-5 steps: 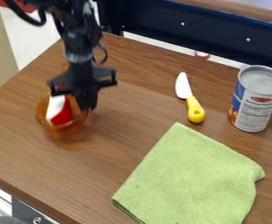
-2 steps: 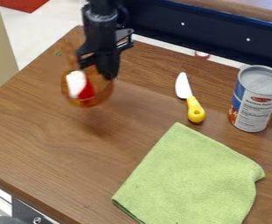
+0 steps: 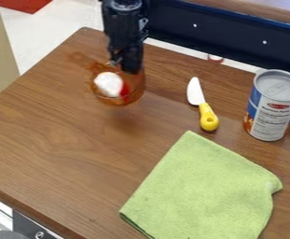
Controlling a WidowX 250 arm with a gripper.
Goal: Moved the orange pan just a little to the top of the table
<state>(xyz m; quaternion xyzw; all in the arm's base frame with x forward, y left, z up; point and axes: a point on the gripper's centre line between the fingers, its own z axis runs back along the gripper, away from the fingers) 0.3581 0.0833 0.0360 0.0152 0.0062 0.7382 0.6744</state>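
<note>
Working from a distance, I hold a see-through orange pan in the black gripper, over the upper left part of the wooden worktop, a soft shadow beneath it. A white-and-red object sits inside the pan. To the right, a knife with a white blade and yellow handle lies between the pan and an upright can. In the foreground, a green cloth lies spread, one corner near the knife's handle.

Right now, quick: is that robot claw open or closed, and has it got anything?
Gripper: closed on the orange pan, holding it above the table.
</note>
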